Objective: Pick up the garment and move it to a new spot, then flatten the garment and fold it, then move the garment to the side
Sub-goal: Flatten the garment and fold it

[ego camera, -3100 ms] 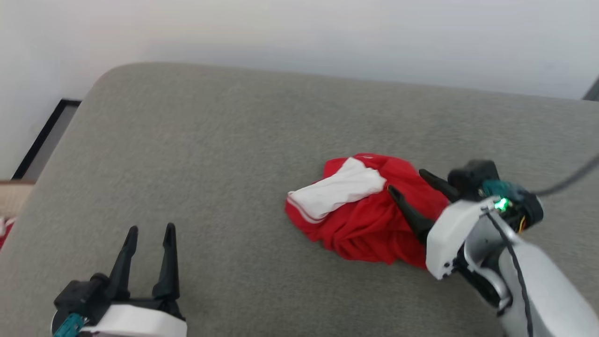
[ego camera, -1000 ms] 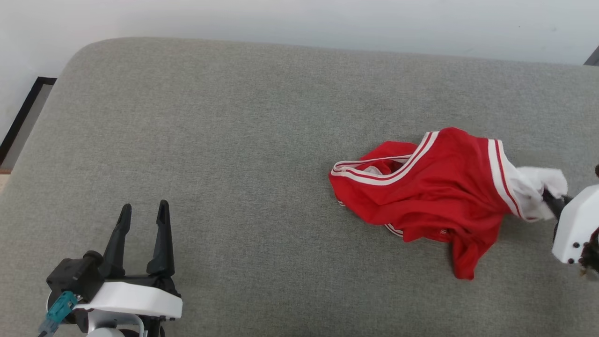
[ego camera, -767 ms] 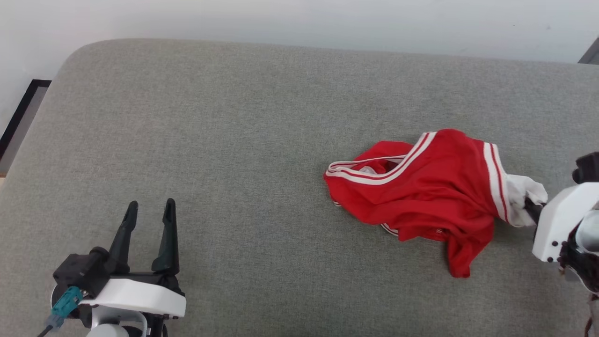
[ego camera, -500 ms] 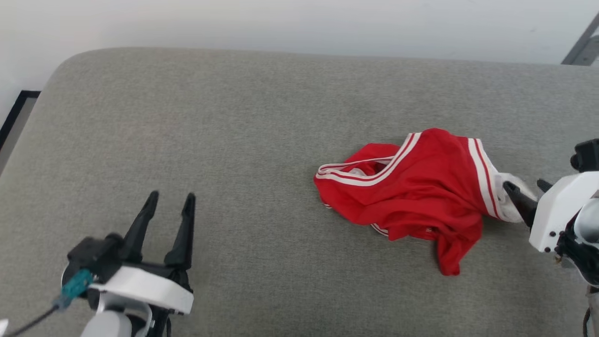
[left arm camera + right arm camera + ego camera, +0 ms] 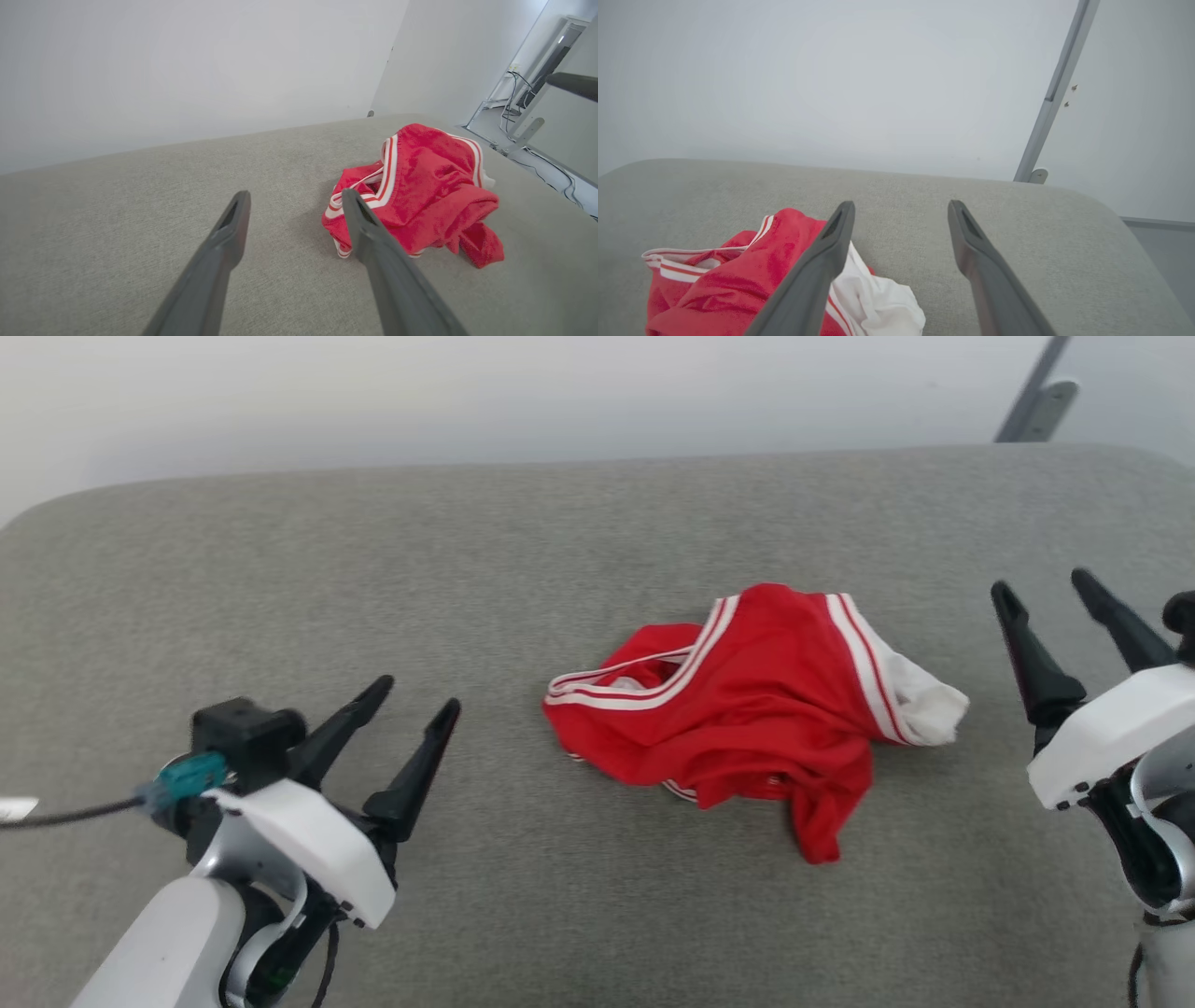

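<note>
You are looking at a broad grey fabric-covered cushion [image 5: 280,569] with rounded corners, set against a plain white wall [image 5: 467,392] under soft, even light. Behind its far right corner a slanted grey metal post [image 5: 1057,88] rises. Past that edge you see pale floor [image 5: 546,163] with what may be dark cables [image 5: 565,179].

the shirt [image 5: 747,709] lies bunched, its front folded out of sight; in the right wrist view it runs off the bottom edge.

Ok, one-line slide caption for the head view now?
Crumpled red garment lies free on grey cushion between open left tool and open right tool.
</note>
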Controlling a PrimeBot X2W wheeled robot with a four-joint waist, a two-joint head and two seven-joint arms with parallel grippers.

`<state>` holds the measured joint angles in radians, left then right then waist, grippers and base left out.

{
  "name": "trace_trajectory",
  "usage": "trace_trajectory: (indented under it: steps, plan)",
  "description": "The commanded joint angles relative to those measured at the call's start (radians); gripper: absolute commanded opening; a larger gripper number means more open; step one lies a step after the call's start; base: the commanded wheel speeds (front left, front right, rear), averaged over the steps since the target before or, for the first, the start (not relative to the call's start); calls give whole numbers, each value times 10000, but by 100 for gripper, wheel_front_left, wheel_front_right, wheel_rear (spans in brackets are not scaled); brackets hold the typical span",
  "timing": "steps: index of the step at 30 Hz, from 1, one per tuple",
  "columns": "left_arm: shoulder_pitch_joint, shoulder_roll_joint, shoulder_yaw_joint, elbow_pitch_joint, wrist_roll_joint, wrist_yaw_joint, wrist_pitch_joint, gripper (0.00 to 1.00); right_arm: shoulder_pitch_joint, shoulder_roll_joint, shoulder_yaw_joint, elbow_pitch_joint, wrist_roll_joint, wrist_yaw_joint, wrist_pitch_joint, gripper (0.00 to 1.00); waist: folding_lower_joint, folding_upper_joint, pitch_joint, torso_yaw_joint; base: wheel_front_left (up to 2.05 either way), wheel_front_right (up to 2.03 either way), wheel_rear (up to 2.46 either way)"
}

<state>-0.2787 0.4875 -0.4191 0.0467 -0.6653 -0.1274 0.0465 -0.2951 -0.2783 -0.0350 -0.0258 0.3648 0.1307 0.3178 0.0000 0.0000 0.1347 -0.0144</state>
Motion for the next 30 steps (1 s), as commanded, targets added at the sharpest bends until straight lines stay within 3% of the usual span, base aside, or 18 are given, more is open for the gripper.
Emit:
trace_trajectory:
  steps: [1, 5, 12, 27, 28, 29, 30]
  plan:
    - [-281, 134, -193, -64, -92, -22, 298, 100, 138, 209, -94, -145, -259, 1, -559, 100, 0, 0, 59, -336, 0, 0, 0]
    - [-740, 336, -633, -49, -226, -22, 949, 100, 283, 558, -155, -402, -838, 1, -1922, 100, 0, 0, 211, -745, 0, 0, 0]
    - [-1418, 484, -1338, 245, -423, -23, 1785, 100, 810, 1106, -217, -468, -1249, 1, -3048, 100, 0, 0, 458, -1185, 0, 0, 0]
    - [-2739, -122, -2044, 1926, -1038, -7, 2900, 99, 1462, 1595, -19, -407, -1099, 1, -3731, 100, 0, 0, 1019, -1523, 0, 0, 0]
    - [-2818, -139, -2079, 2015, -1096, -10, 2926, 18, 1429, 1587, -28, -390, -1089, 1, -3739, 100, 0, 0, 1036, -1514, 0, 0, 0]
    - [-2921, -166, -2104, 2096, -1161, -12, 2903, 0, 1389, 1567, -32, -371, -1089, 1, -3752, 100, 0, 0, 1056, -1502, 0, 0, 0]
    - [-2977, -232, -2142, 2183, -1275, -14, 2917, 0, 1348, 1547, -34, -346, -1091, 1, -3763, 100, 0, 0, 1071, -1484, 0, 0, 0]
